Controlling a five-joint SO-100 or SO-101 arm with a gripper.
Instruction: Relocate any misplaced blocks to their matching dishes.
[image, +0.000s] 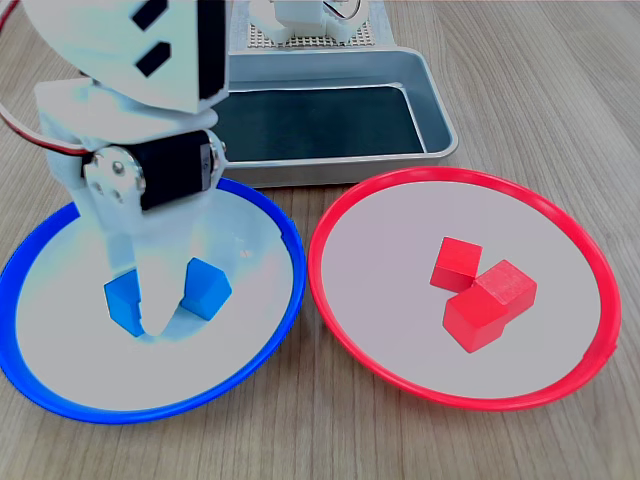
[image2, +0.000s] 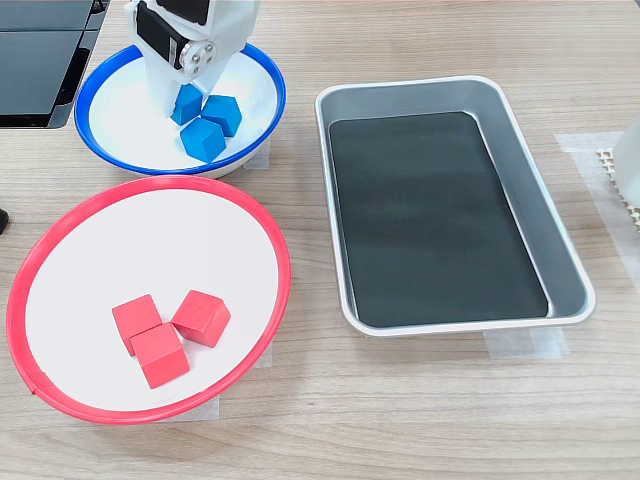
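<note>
1. A robotics test bench (image2: 420, 420), wood-grain laminate, suggests a lab or office workspace.
2. Clear tape (image2: 525, 343) fixes a grey metal tray (image2: 560, 250) in place.
3. A white, 3D-printed-looking arm (image: 130, 90) with an exposed servo stands over the colour-coded dishes.

Light wood-grain tabletop (image2: 420, 420) fills both exterior views, evenly lit, soft shadows. In the second exterior view a grey metal tray (image2: 570, 270) with dark liner sits at 3 o'clock, a dark flat panel (image2: 35, 70) at 10 o'clock.
</note>
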